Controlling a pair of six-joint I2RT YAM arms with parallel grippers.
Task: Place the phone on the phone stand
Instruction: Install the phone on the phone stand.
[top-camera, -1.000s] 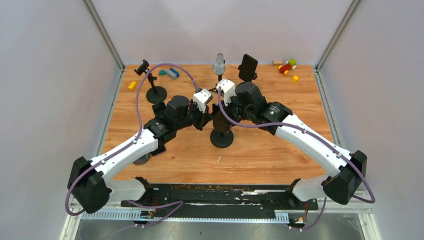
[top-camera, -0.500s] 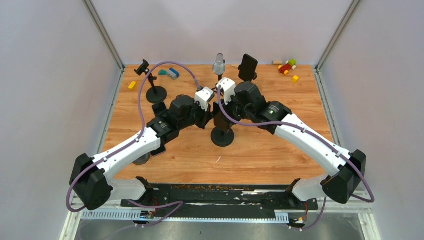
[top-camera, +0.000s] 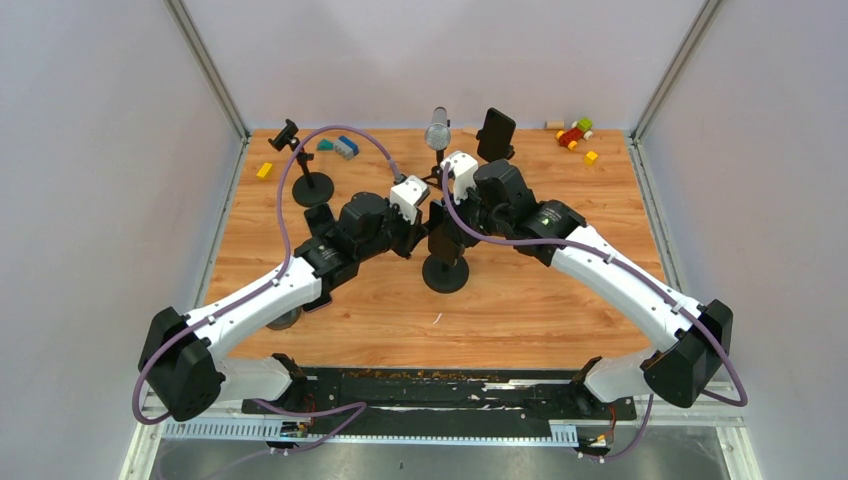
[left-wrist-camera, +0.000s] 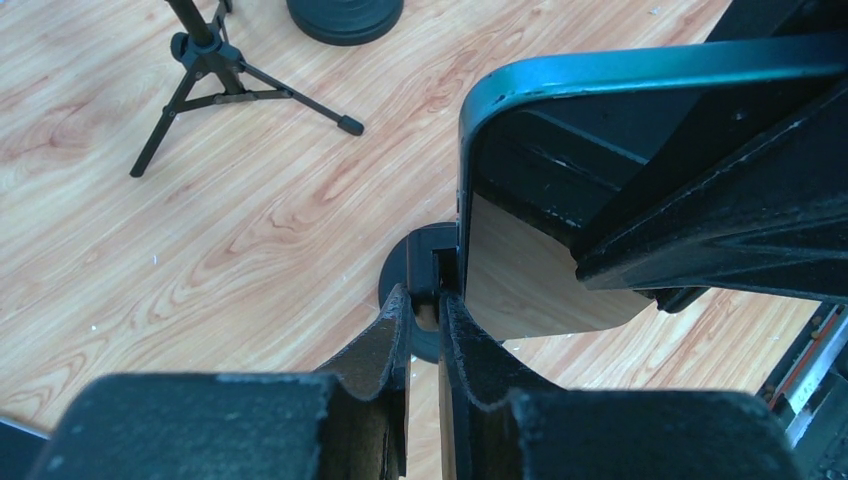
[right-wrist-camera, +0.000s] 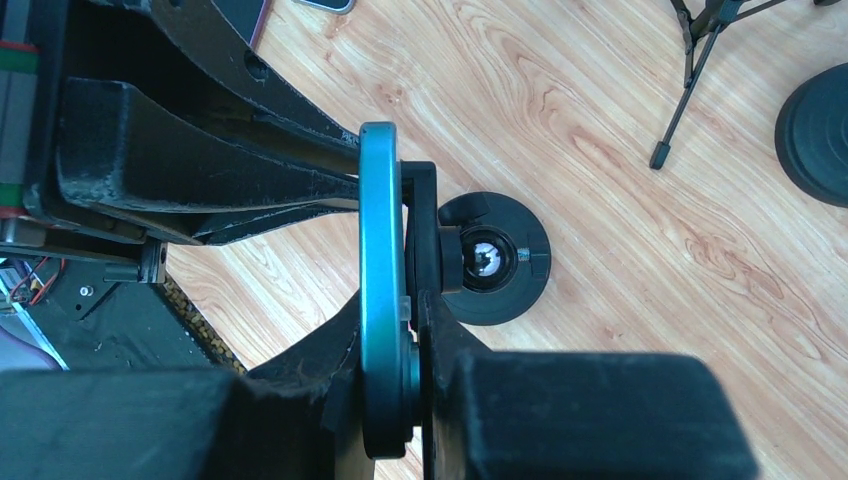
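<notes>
My right tool (right-wrist-camera: 385, 335) is clamped on the phone (right-wrist-camera: 381, 250), held edge-on against the head of the phone stand (right-wrist-camera: 495, 290); my left tool (left-wrist-camera: 424, 312), almost closed, pinches that head; seating and release remain, I judge.

Glossy phone (right-wrist-camera: 380, 300), matt plastic stand (right-wrist-camera: 495, 262), smooth wood-grain table (top-camera: 560, 300)

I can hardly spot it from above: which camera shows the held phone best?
Left wrist: the phone takes up the upper right, with its face and a rounded teal corner, though the right gripper's fingers cover part. Right wrist shows only its teal edge. From above it is a dark sliver, mostly hidden.
</notes>
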